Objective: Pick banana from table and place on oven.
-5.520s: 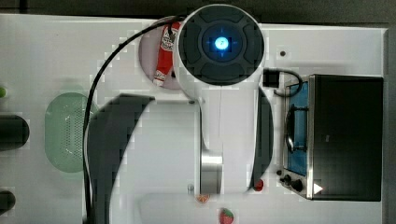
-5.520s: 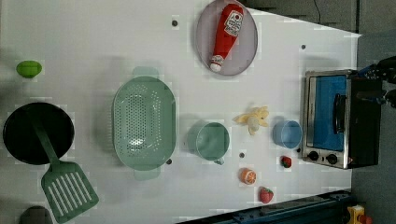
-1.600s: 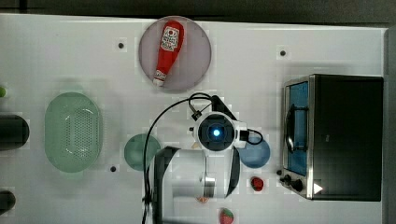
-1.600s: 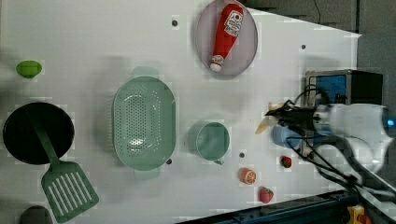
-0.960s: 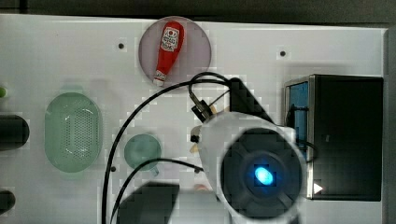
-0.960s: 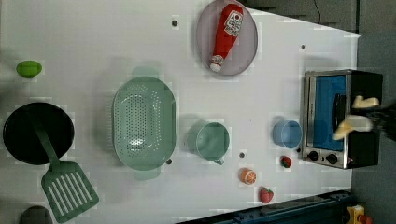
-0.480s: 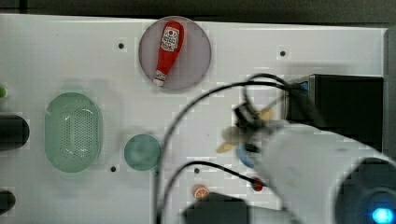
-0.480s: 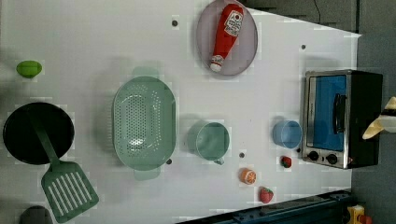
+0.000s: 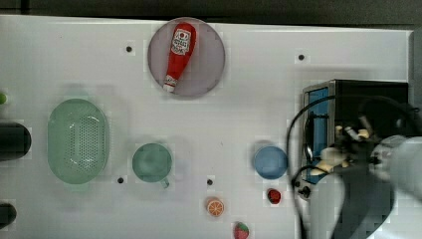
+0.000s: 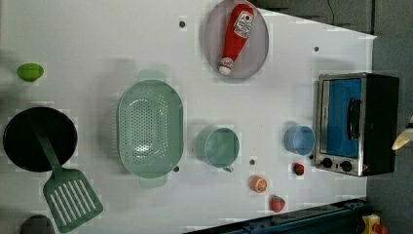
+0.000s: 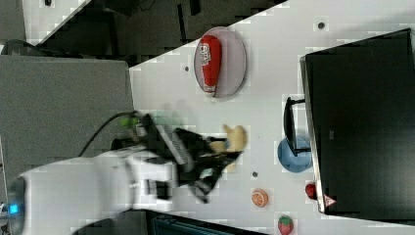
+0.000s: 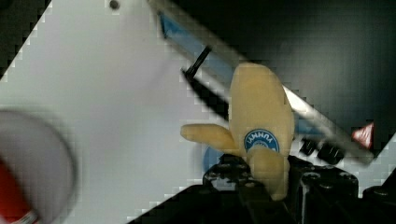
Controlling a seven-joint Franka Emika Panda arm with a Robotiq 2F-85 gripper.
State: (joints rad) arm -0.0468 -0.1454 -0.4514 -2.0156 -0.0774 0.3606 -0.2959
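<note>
My gripper (image 12: 264,170) is shut on the pale-yellow banana (image 12: 259,116), whose peel flaps splay out and which carries a blue sticker. In the top view the banana (image 9: 330,157) hangs in the air by the front edge of the oven (image 9: 378,94), just under the arm. In the right view my gripper (image 11: 222,151) holds the banana (image 11: 236,138) above the white table (image 11: 274,73), to the right view's left of the oven's black top (image 11: 362,117). A tip of the banana (image 10: 403,141) shows past the oven (image 10: 358,124) in the left view.
A blue cup (image 9: 270,162) stands in front of the oven door. An orange slice (image 9: 215,206) and strawberries (image 9: 273,195) lie near the table's front. A green cup (image 9: 152,163), a colander (image 9: 78,141) and a ketchup bottle (image 9: 178,48) on a grey plate sit further off.
The banana has been lifted from its spot beside the blue cup. The arm has swung towards the top view's right, carrying it up to the oven.
</note>
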